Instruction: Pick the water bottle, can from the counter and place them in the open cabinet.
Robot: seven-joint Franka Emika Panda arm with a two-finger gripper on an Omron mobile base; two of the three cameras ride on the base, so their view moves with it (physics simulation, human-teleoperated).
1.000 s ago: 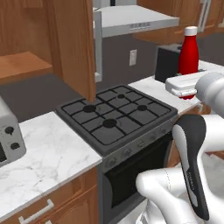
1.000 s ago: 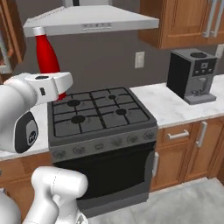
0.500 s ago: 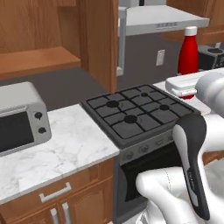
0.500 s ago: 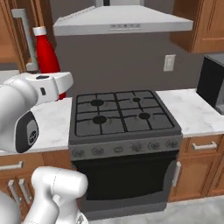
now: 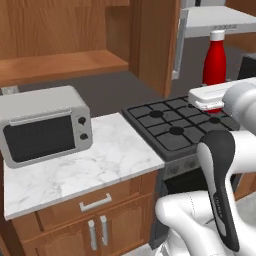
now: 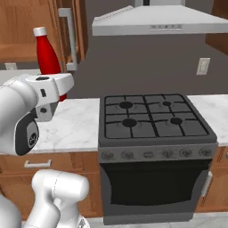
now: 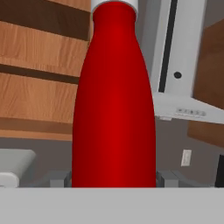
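Note:
The water bottle, glossy red with a white cap, stands upright in my gripper, which is shut on its lower body. In the left base view the water bottle rises from the gripper above the stove's right side. The right base view shows the water bottle over the gripper at the left. The open cabinet with its wooden shelf is up on the left, its door's grey bar handle just left of the bottle. The can is out of view.
A grey microwave sits on a marble worktop under the cabinet. A black gas stove with an oven below is beside it, under a steel range hood. Low wooden drawers and doors line the front.
The whole picture has slid right as the base drove. The microwave came fully into view and the coffee machine left it. The bottle stays held in the gripper.

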